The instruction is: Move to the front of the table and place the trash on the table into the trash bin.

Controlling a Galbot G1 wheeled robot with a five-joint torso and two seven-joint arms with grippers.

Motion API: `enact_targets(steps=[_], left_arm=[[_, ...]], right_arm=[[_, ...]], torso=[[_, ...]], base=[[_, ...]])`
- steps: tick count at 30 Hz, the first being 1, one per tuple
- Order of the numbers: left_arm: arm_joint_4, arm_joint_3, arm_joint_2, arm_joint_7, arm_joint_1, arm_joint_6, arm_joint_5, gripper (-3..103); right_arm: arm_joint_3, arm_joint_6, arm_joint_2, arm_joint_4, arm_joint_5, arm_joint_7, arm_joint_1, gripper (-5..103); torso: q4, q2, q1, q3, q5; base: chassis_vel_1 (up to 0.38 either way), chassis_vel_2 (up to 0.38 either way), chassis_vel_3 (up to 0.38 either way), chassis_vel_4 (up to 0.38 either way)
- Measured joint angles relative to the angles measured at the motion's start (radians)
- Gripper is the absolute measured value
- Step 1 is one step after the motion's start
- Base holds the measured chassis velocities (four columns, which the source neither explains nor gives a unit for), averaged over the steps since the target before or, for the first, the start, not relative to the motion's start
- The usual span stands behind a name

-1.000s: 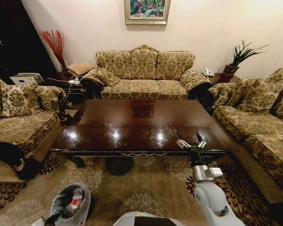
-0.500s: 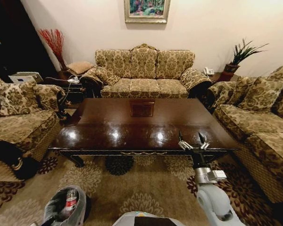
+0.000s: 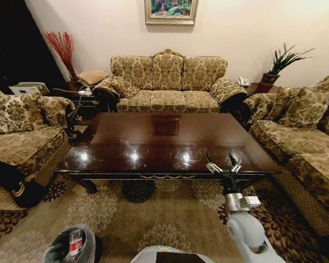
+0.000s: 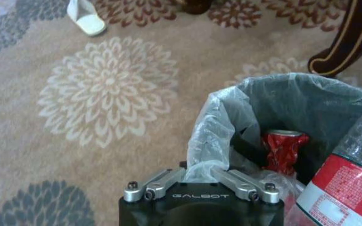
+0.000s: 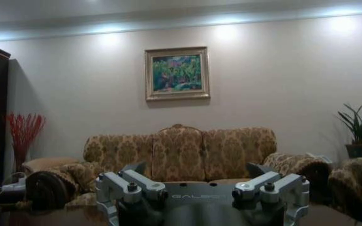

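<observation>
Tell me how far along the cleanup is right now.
It looks nearly finished. The table shows a bare glossy top, and the trash bin on the carpet holds a bottle and a crumpled red can. In hand: the left gripper is shut on the bin's liner. The right gripper is held open over the table's front edge, holding nothing. Nothing visible is left to pick up.

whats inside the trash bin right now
In the trash bin, lined with a thin plastic bag, a crumpled red can stands beside a clear red-labelled bottle. Anything beneath them is hidden by the liner and the left gripper.
</observation>
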Motion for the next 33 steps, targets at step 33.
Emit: enact_targets(steps=[33], left_arm=[[-0.005, -0.034, -0.059, -0.013, 0.014, 0.033, -0.061, 3]], right_arm=[[-0.021, 0.014, 0.011, -0.043, 0.007, -0.01, 0.028, 100]], torso=[[0.0, -0.132, -0.056, -0.076, 0.0002]], base=[[0.0, 0.0, 0.0, 0.0]])
